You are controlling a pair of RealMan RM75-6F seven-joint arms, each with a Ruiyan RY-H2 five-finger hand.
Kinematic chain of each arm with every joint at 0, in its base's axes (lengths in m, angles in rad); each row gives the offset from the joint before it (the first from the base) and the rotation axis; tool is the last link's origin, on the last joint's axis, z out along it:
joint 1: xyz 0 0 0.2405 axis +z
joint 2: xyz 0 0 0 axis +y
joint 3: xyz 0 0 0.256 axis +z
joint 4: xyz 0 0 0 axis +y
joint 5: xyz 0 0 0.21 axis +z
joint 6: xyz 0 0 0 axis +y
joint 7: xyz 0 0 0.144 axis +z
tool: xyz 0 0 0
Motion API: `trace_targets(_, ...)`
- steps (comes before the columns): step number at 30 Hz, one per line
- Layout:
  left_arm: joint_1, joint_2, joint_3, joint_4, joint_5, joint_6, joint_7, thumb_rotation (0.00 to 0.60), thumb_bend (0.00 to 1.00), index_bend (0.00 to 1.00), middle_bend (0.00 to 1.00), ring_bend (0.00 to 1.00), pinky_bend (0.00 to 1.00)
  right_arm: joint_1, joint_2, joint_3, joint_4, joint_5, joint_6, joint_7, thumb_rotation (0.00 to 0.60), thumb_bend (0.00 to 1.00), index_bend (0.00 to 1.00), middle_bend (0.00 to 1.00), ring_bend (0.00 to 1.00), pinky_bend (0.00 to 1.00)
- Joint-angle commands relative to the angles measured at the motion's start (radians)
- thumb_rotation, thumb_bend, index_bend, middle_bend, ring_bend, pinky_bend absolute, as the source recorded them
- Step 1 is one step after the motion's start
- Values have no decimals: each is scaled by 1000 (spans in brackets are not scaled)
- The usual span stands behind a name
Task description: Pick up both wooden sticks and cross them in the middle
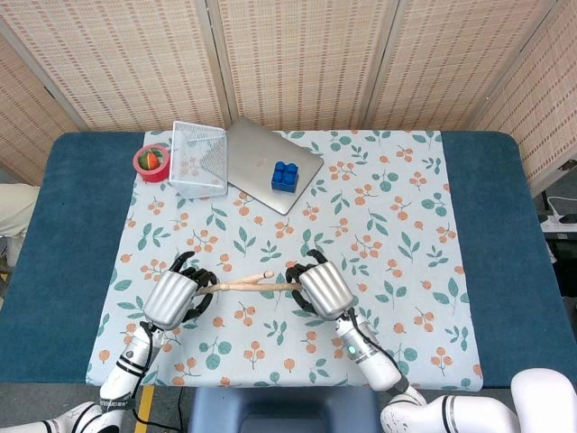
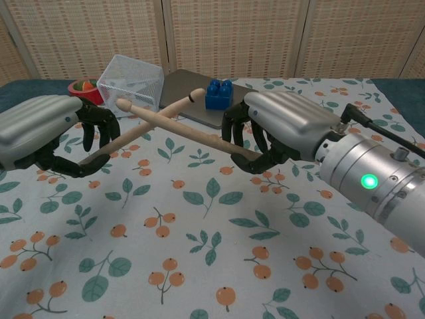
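Note:
Both hands are raised over the floral cloth and each holds a pale wooden stick. My left hand (image 1: 170, 301) (image 2: 40, 136) grips the left stick (image 2: 149, 126) (image 1: 260, 276), which slants up to the right. My right hand (image 1: 323, 290) (image 2: 284, 127) grips the right stick (image 2: 179, 127) (image 1: 233, 287), which points left. In the chest view the two sticks cross in an X between the hands. From the head they overlap almost in one line. Whether the sticks touch cannot be told.
At the back of the table lie a grey laptop (image 1: 257, 161) with a blue brick (image 1: 285, 175) on it, a tipped white mesh basket (image 1: 199, 158) and a red tape roll (image 1: 151, 161). The floral cloth (image 1: 397, 225) covers a blue table (image 1: 491, 198).

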Motion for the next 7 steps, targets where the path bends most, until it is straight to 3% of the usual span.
trace_targets(1,0,-4,1,4,3,1,3,600,550,846,919,544,175,0,2,-1,-2,7,-2,-6,600,407,981,880,642,235)
trace_targets(7,1,-6,1,8,5,2,1,600,550,845,918,545,176,0,6,-3,0,17,-3,-14,600,407,981,880,642,235)
